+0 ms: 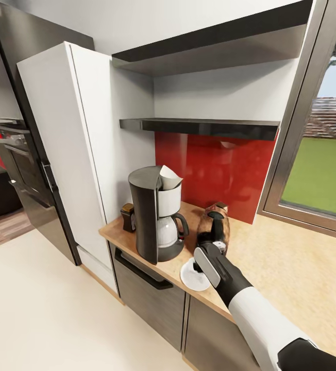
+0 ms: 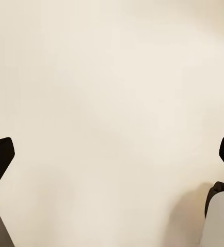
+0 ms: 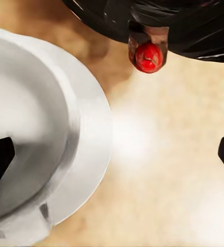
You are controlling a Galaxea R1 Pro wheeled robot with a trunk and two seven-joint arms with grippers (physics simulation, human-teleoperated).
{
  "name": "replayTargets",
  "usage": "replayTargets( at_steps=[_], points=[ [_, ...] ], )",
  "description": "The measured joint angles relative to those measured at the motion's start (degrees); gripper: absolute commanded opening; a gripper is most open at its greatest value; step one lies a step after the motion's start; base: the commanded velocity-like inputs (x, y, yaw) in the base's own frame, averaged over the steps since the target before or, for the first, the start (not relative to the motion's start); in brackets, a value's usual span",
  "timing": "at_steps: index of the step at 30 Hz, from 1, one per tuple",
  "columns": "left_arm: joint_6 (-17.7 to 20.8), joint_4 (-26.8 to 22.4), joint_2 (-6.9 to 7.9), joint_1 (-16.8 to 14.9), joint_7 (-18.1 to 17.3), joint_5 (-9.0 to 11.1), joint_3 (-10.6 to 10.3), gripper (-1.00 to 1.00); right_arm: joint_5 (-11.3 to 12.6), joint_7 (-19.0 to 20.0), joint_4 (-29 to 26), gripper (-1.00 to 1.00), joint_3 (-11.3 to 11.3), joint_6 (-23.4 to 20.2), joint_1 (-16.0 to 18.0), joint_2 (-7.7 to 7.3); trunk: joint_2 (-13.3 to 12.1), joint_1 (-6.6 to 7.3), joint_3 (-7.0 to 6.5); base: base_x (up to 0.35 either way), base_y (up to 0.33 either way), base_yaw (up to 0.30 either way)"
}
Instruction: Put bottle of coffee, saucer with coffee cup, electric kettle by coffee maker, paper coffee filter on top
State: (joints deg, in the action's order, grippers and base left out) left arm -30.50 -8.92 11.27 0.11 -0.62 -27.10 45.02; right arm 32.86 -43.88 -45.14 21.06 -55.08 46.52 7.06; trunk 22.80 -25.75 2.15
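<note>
Countertop [image 1: 291, 257] edge: saucer [image 1: 191, 275] overhangs beneath open right claw [image 3: 112, 154].

Glossy white saucer [image 3: 65, 144] — matt wood-grain countertop [image 3: 163, 195].

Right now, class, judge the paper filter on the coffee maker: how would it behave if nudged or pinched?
The paper filter looks thin and folded, so it would probably crumple when pinched. It sits down inside the coffee maker's top opening, so a nudge would likely just bend it.
</note>
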Motion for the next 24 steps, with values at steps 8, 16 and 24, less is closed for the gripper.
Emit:
replayTargets(
  at_steps=[8,16,24],
  points=[
    [0.0,0.0,0.0,0.0,-0.01,0.0,-0.04,1.0,0.03,0.0,-0.07,1.0,-0.06,0.0,0.0,0.0,0.0,0.0,0.0,0.0,0.0,0.0],
    [0.0,0.0,0.0,0.0,-0.01,0.0,-0.01,1.0,0.04,0.0,-0.97,1.0,-0.29,0.0,0.0,0.18,0.0,0.0,0.0,0.0,0.0,0.0],
    [0.09,0.0,0.07,0.0,0.03,0.0,-0.06,1.0,-0.03,0.0,-7.68,1.0,-0.28,-0.31,0.0,0.27,0.0,0.0,0.0,0.0,0.0,0.0]
  ],
)
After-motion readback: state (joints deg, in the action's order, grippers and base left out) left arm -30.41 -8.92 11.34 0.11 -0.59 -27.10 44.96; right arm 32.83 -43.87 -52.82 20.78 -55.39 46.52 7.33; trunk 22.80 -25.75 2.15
